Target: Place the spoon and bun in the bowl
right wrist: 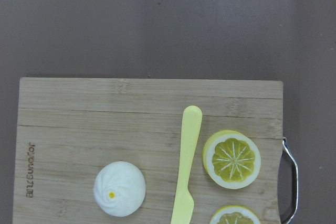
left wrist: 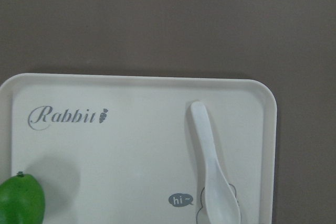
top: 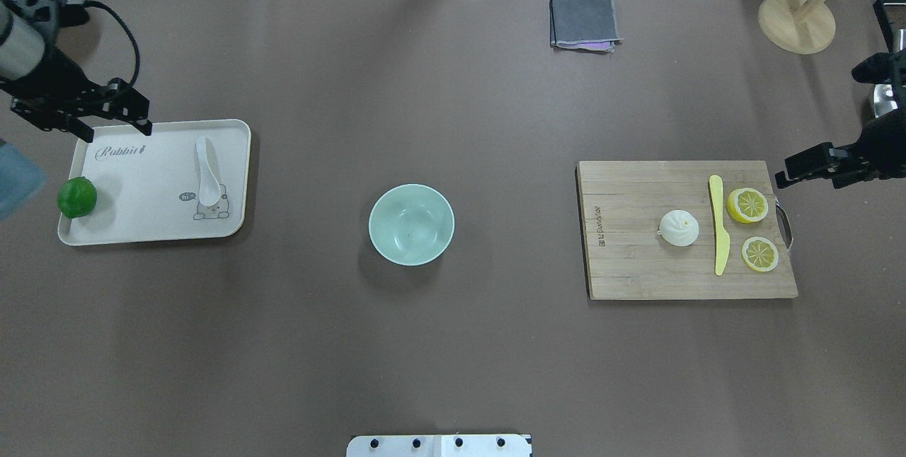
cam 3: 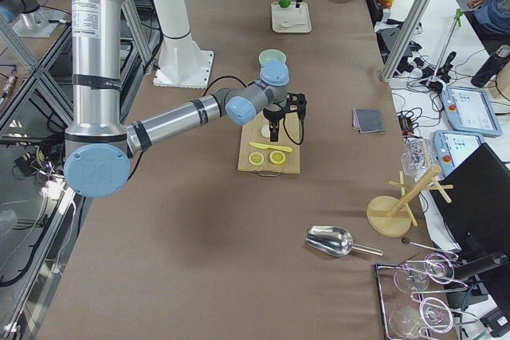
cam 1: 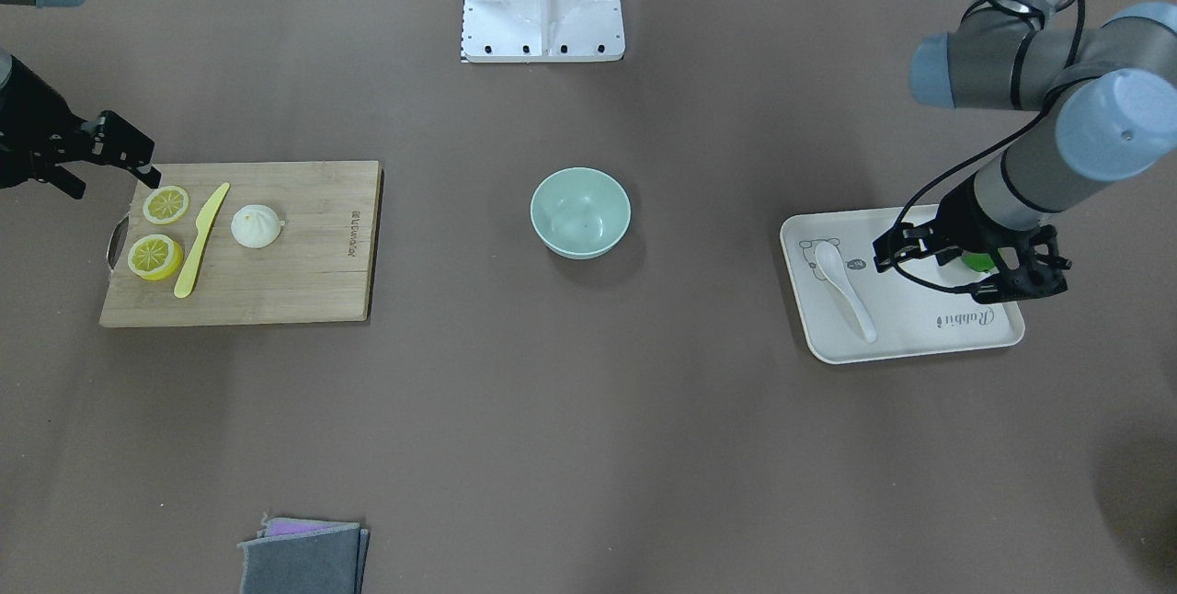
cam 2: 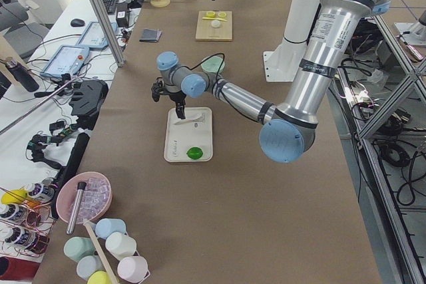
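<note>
The white spoon (top: 207,174) lies on the cream tray (top: 141,227) at the left, and it also shows in the left wrist view (left wrist: 212,177). My left gripper (top: 117,129) hovers open and empty over the tray's far edge, left of the spoon's handle. The white pleated bun (top: 679,228) sits on the wooden cutting board (top: 637,269), and it also shows in the right wrist view (right wrist: 119,189). My right gripper (top: 810,181) is open and empty above the board's far right corner. The mint-green bowl (top: 411,223) stands empty at the table's middle.
A green lime (top: 77,197) sits on the tray's left end. A yellow knife (top: 719,230) and two lemon slices (top: 747,204) lie right of the bun. A folded grey cloth (top: 583,22) and a wooden stand (top: 796,22) are at the far side.
</note>
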Tool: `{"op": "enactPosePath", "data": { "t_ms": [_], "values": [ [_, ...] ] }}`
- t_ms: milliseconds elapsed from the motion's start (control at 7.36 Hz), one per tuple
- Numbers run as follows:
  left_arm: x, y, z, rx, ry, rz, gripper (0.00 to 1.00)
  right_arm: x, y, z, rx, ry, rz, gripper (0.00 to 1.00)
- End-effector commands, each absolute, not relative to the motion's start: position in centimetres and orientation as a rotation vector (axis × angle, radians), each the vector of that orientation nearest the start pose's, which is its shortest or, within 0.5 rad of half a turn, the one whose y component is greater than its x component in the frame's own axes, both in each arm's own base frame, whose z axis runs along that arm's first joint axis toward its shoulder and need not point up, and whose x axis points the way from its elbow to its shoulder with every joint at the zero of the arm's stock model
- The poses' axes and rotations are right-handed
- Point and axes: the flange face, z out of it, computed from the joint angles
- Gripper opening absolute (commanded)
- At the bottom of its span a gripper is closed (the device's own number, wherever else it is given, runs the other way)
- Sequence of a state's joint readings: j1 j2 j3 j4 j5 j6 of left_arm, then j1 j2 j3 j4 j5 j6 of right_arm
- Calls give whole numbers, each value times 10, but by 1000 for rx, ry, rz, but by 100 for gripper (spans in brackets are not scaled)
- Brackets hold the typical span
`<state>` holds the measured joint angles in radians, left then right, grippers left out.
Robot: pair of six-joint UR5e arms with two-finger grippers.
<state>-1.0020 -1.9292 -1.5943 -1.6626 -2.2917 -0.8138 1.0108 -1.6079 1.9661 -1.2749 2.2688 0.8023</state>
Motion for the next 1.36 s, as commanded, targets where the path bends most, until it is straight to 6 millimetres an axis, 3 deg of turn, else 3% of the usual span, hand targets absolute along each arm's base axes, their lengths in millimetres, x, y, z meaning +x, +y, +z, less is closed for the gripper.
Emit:
{"op": "enactPosePath", "data": {
  "t_ms": [0, 272, 408, 544, 816, 951, 1087, 1223],
  "values": [
    [311, -578, 454, -105, 804, -46, 78, -201, -442, 446, 62, -918, -5, 99],
    [334, -582, 476, -105, 800, -23, 78, -203, -442, 443, 63, -923, -2, 99],
    [340, -589, 473, -106, 800, -25, 77, -202, -442, 442, 66, -922, -2, 99],
    [359, -579, 473, -126, 804, -37, 74, -203, -443, 441, 67, -922, -2, 99],
    [370, -574, 475, -120, 806, -38, 60, -203, -443, 441, 72, -917, 0, 99],
    [372, -571, 477, -123, 804, -33, 48, -203, -443, 441, 74, -918, 0, 99],
    [372, -571, 474, -121, 806, -33, 8, -202, -443, 441, 74, -918, 0, 99],
    [372, -571, 471, -117, 810, -32, 0, -202, -443, 441, 74, -918, 0, 99]
  ]
}}
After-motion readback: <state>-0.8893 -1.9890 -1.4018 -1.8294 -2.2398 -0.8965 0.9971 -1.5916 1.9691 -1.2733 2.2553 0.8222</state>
